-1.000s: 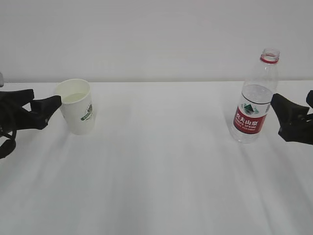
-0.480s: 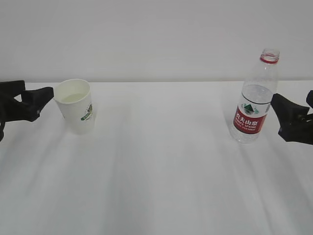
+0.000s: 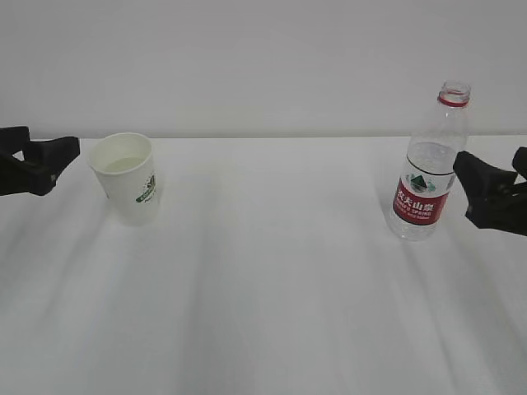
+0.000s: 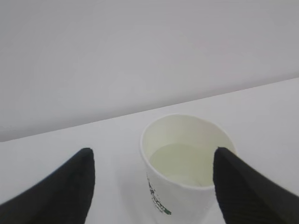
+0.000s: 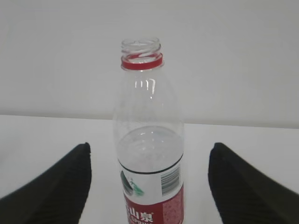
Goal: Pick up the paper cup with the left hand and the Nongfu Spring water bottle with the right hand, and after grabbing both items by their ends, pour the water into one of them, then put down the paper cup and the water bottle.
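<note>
At the far left of the exterior view, the left hand sits at 9 o'clock from the cup, just beside it but not touching; a strip of white table shows between the fingertip and the cup's rim. Its jaws stand wide and hold nothing. In the left wrist view the two black fingers flank the cup at about 8 and 4 o'clock, the left one clear of its wall, the right one overlapping its right side in this view.

The cup stands upright on the table at left, dark green logo facing about 4 o'clock. Inside, water lies pale and faintly greenish, its level well below the rim.

Well apart, at 3 o'clock from the cup, the bottle stands upright and uncapped, red neck ring at 12 o'clock and red label low on its body. Water fills it to just above the label; the upper part is clear and empty.

At the bottle's 3 o'clock is the right hand, the nearer finger's tip at the bottle's edge; whether it touches cannot be told there. In the right wrist view the bottle stands centred between the two fingers, with open space on both sides. These jaws too are spread wide and grip nothing.
</note>
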Controlling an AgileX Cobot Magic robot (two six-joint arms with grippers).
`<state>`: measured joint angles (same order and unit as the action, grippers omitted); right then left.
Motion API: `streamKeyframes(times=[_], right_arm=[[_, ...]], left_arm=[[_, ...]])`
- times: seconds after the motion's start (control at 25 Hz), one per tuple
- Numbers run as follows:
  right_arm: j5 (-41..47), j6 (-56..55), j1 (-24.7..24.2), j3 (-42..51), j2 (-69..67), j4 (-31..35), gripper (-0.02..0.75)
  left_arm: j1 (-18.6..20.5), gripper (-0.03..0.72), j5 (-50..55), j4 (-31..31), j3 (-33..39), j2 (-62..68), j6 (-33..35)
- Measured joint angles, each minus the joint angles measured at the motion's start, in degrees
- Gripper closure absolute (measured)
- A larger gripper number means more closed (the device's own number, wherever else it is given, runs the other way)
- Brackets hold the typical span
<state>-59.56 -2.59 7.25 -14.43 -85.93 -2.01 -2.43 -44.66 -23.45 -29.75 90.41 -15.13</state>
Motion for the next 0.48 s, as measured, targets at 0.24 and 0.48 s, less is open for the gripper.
streamKeyframes(times=[0.24,0.48], right_arm=[[2.89,-0.26,0.0,-3.79,0.0,0.0,0.15],[8.32,-0.3,0.0,-6.86,0.0,0.0,0.15]], left_arm=[[0.0,0.11,2.15,0.0,0.05,-2.66,-0.14],[0.0,0.118,2.76,0.0,0.19,-4.76,-0.66]])
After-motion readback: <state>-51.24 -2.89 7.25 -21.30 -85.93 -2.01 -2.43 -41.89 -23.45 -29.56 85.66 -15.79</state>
